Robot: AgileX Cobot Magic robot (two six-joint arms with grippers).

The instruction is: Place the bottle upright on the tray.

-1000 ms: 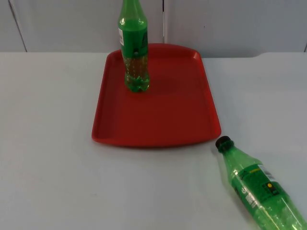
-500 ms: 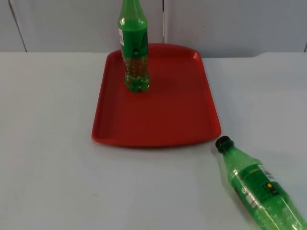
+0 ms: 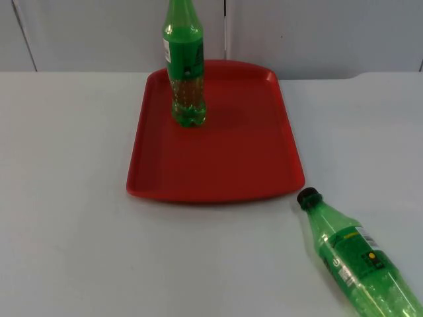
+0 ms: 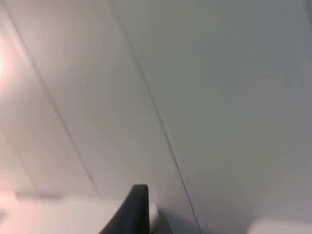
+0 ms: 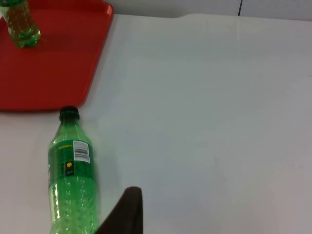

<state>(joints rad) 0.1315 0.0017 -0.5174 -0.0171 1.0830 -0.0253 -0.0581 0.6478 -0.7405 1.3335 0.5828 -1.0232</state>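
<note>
Red rectangular plastic tray (image 3: pixel 218 155) on white table top (image 3: pixel 66 198), toward far edge. Green plastic bottle, standing upright (image 3: pixel 184 66), at tray's far left corner. Second green plastic bottle with black cap (image 3: pixel 353 261) lying on table off tray's near right corner, cap toward tray, not touching. Left gripper fingertip (image 4: pixel 134 212) faces grey partition wall (image 4: pixel 219 97); right gripper fingertip (image 5: pixel 124 212) well above table, away from lying bottle. Finger spread of both: cannot tell.

A white table top (image 3: pixel 73 198) fills most of the top view, evenly lit (no hard shadows). Across the upper edge runs the grey partition wall (image 3: pixel 317 33), crossed by dark vertical seams.
</note>
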